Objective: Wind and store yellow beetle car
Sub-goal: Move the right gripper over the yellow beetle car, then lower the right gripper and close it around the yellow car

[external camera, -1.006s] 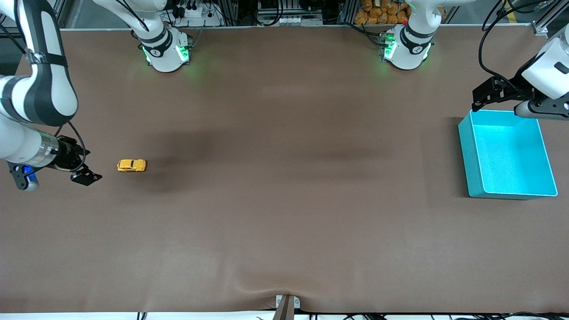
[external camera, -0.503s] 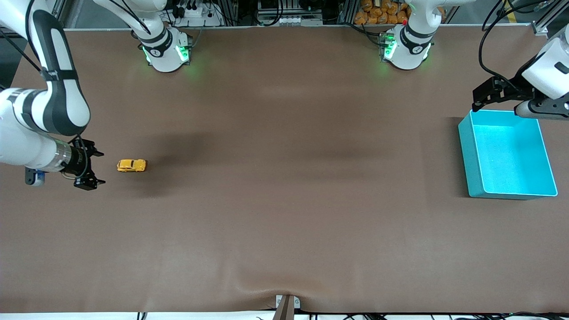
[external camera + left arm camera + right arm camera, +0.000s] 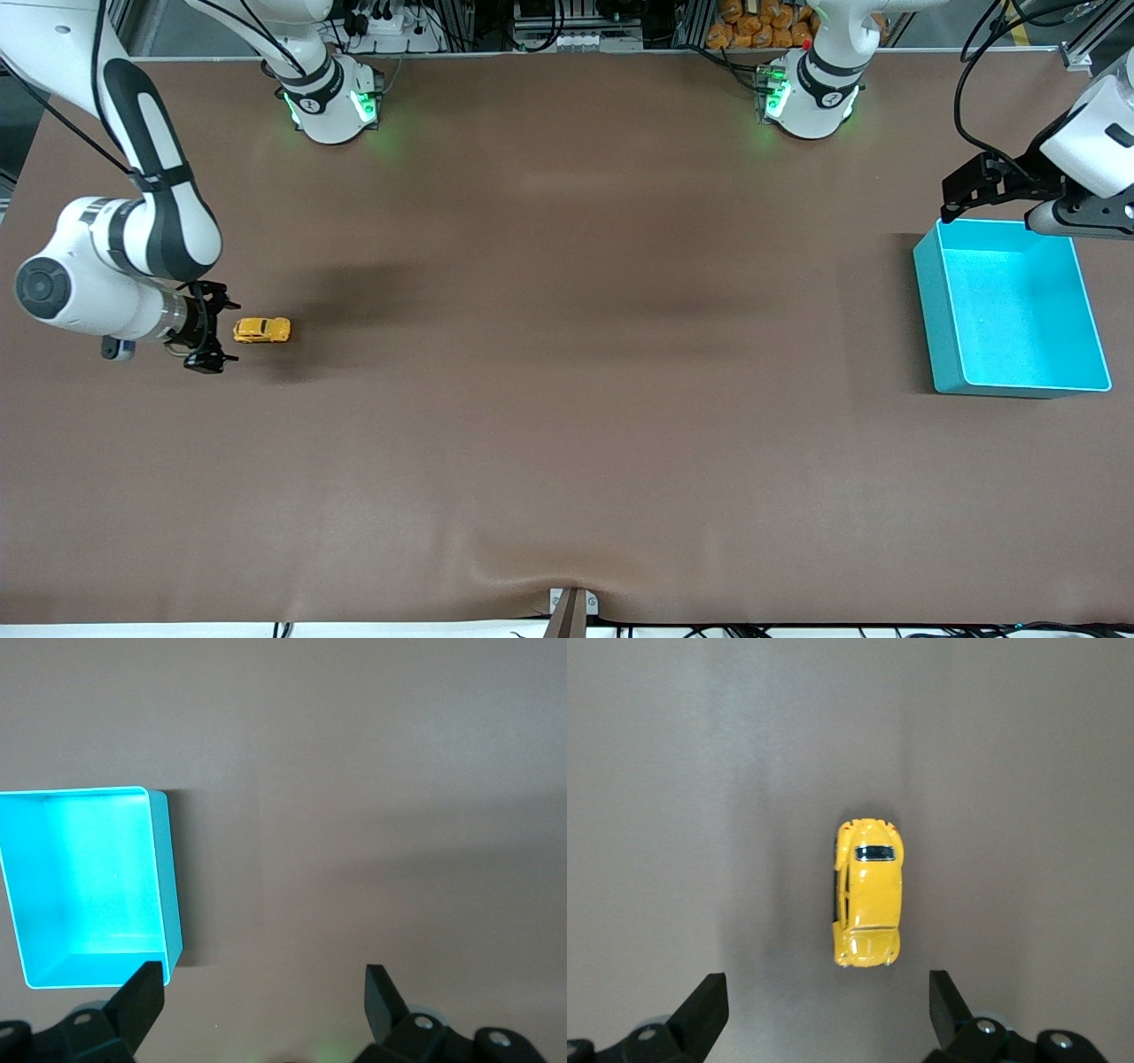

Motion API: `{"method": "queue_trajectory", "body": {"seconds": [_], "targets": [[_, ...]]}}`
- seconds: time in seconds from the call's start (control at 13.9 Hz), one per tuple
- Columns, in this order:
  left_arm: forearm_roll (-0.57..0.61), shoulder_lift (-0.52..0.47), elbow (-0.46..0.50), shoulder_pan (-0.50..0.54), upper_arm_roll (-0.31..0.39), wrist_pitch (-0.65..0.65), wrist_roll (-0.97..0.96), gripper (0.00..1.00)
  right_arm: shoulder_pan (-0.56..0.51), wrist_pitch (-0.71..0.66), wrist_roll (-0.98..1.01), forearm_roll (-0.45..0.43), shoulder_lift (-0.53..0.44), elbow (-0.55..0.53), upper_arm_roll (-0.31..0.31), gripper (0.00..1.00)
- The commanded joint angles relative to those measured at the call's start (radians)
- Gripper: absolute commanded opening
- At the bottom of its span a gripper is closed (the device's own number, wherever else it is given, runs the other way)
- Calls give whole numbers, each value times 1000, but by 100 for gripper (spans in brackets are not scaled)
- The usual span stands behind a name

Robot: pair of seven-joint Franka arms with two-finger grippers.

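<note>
Right gripper (image 3: 211,335) sits low at the right arm's end of the table, jaws spread wide and holding nothing, with the yellow beetle car (image 3: 262,330) just beside its fingertips and not touching them. From the right wrist view the car (image 3: 868,904) lines up lengthwise between the two fingers (image 3: 700,1010), standing on its wheels on the bare brown table (image 3: 567,399).

Handling-wise, it looks like a tiny hard-shelled toy, so probably very light and stiff, no squish at all. The glossy rounded body is the catch: it could easily squirt out of a pinch placed high on the roof. The best bet seems to be clamping across the flat door sides, low and near the middle, leaving the wheels free to roll for the winding part. Being so light, a nudge from one finger would likely shove it off line.

Left gripper (image 3: 992,190) waits, jaws apart and empty, over the teal bin (image 3: 928,301) at the left arm's end, well apart from the car.
</note>
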State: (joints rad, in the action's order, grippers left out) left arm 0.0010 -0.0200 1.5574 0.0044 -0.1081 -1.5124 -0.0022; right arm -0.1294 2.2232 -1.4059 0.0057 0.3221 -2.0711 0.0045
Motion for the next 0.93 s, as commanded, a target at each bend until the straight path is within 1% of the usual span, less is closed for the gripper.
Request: {"method": "queue_trajectory", "body": {"seconds": [0.0, 0.14, 0.43, 0.57, 0.65, 0.86], "targets": [[-13, -9, 1, 9, -2, -6, 18, 100, -19, 81, -27, -19, -40, -95, 12, 100], [-13, -9, 1, 9, -2, -6, 18, 100, -32, 131, -27, -19, -43, -139, 12, 100], [-13, -9, 1, 17, -2, -6, 18, 100, -49, 167, -27, -19, -43, -165, 14, 100], [-13, -9, 1, 19, -2, -6, 18, 100, -49, 222, -27, -19, -43, -207, 12, 96], [-13, -9, 1, 19, -2, -6, 18, 100, -49, 248, -27, -19, -43, -222, 12, 93], [-13, -9, 1, 19, -2, -6, 18, 100, -53, 269, -27, -19, -41, -224, 14, 82]]}}
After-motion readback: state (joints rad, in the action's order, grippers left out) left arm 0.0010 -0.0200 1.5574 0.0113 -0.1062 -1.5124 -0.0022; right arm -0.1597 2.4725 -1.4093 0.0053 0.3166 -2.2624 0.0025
